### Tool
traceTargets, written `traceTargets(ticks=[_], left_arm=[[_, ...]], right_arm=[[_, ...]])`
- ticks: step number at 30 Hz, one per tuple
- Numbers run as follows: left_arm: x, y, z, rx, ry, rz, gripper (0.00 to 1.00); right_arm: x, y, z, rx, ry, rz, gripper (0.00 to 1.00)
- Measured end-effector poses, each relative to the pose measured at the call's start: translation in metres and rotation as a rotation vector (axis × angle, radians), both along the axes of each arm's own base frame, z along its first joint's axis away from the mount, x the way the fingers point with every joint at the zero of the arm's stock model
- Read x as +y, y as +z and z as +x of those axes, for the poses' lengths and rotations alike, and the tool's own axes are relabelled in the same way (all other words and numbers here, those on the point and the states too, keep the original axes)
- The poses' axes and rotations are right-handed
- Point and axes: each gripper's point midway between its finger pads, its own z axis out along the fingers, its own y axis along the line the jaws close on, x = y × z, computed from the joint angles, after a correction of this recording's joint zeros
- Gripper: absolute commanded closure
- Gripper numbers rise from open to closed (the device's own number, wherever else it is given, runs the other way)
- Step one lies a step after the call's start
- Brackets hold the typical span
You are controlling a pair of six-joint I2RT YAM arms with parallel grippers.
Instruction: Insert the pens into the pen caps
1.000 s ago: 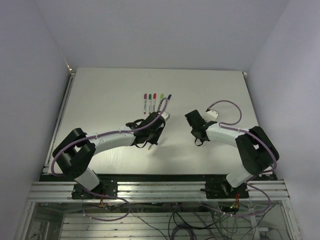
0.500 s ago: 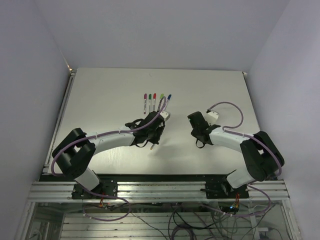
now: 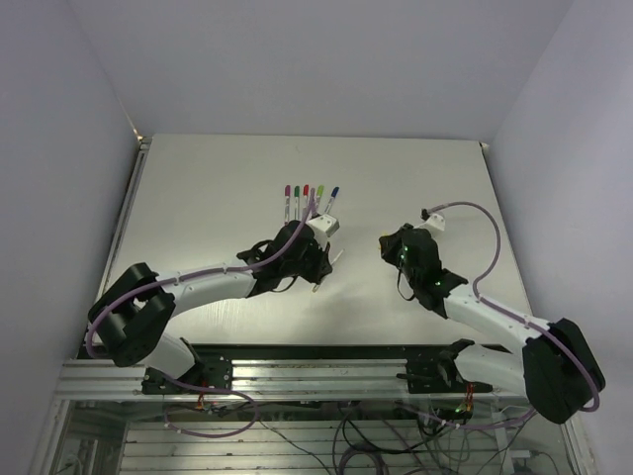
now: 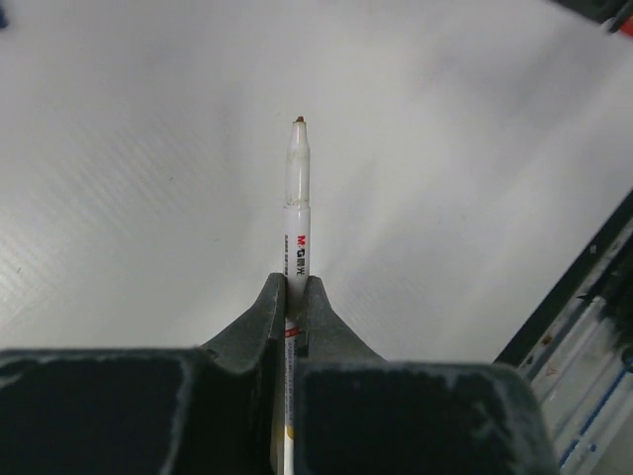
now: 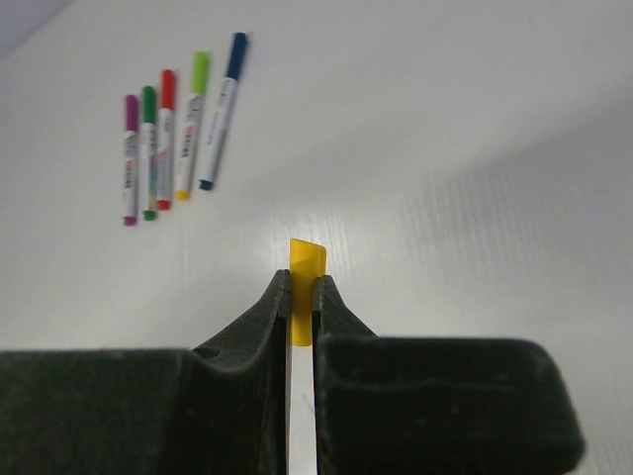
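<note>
- Left wrist view: the left gripper [image 4: 295,284] has its two dark fingers closed almost together on a thin whitish-grey marker pen with printed lettering on the barrel [image 4: 297,198].
- The pen is clamped partway along its length. It sticks straight out past the fingertips and ends in a small bare brownish tip with no cap on it.
- A yellow band shows on the barrel down in the slot between the fingers.
- The pen hangs above the pale matte desk [image 4: 138,148], and a dark edge with metal rails shows at the lower right.
- Right wrist view: the right gripper [image 5: 302,285] is closed tight on a short yellow plastic pen cap [image 5: 307,259], whose top pokes out just above the fingertips.
- Something pale fills the slot below the cap, and I cannot tell what it is.
- Beyond the gripper, a row of five capped whitish pens [image 5: 173,139] lies flat on the desk, side by side and nearly parallel. From left to right their caps are magenta, dark green, red, light green and dark blue.
- Top external view: the row lies at mid desk. The left gripper is just nearer than the row and the right gripper is off to the right.
- The two grippers are apart, with bare desk between them, and what they hold is too small to make out here.
</note>
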Motion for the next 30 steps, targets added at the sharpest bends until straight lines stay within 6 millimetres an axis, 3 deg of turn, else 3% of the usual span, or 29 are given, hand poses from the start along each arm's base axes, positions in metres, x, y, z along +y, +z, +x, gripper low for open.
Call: traceTargets(ticks=[20, 30], left_arm=[[-0.042, 0.064, -0.017, -0.108, -0.149, -0.411, 0.93], [-0.049, 0.069, -0.022, -0.106, -0.164, -0.439, 0.93]], right_arm=[[0.021, 0.102, -0.021, -0.575, 0.197, 0.262, 1.00], [0.033, 0.113, -0.029, -0.643, 0.264, 0.364, 1.00]])
